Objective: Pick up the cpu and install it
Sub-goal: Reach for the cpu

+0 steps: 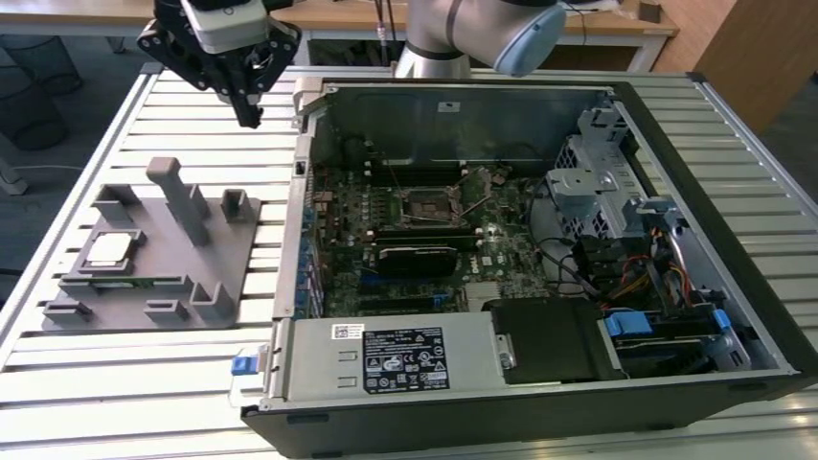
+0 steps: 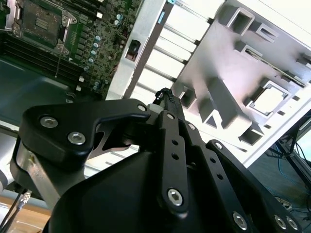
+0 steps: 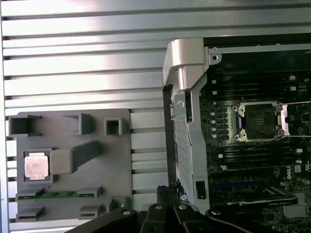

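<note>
Silver-grey cpu (image 1: 109, 251): lies flat in a square pocket of the fixture, near the fixture's edge on the exterior view's left. Nothing touches it, and its top glares pale in both wrist views.
Grey fixture (image 1: 141, 278): sits on the table, just beside the case.
Green strip (image 3: 58, 194): sunk in a fixture slot next to the cpu, mostly hidden by the slot walls.
Slatted table (image 1: 115, 383): carries the fixture near its edge on the exterior view's left.
Black gripper (image 1: 251, 120): hangs above the table near the case's far corner, well apart from the cpu. Its fingertips are drawn together and hold nothing.
Open case (image 1: 447, 120): its near corner is cut off.
Dark socket (image 1: 428, 203): sits on the board inside the case; its inside is hard to make out.
Silver arm (image 1: 435, 43): cut off at the exterior view's upper border.
</note>
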Available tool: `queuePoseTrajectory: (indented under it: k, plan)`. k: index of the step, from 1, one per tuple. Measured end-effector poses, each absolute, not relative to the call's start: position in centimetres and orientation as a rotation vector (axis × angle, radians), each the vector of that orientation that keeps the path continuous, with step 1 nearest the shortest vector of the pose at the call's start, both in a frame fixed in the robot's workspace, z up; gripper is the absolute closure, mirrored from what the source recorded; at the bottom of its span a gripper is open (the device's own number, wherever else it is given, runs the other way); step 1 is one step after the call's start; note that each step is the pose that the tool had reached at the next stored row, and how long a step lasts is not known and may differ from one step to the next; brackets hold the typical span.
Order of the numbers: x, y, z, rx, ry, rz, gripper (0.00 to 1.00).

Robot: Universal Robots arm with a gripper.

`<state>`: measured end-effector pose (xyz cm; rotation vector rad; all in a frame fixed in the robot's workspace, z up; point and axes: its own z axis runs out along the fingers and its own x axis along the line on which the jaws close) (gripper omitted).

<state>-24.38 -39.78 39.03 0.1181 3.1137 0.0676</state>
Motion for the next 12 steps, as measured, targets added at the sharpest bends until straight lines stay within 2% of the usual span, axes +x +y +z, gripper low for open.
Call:
queuePoseTrajectory:
  k: [12]
  plan:
    - [-25.6,-39.8,39.0,0.118,3.114,0.068,0.89]
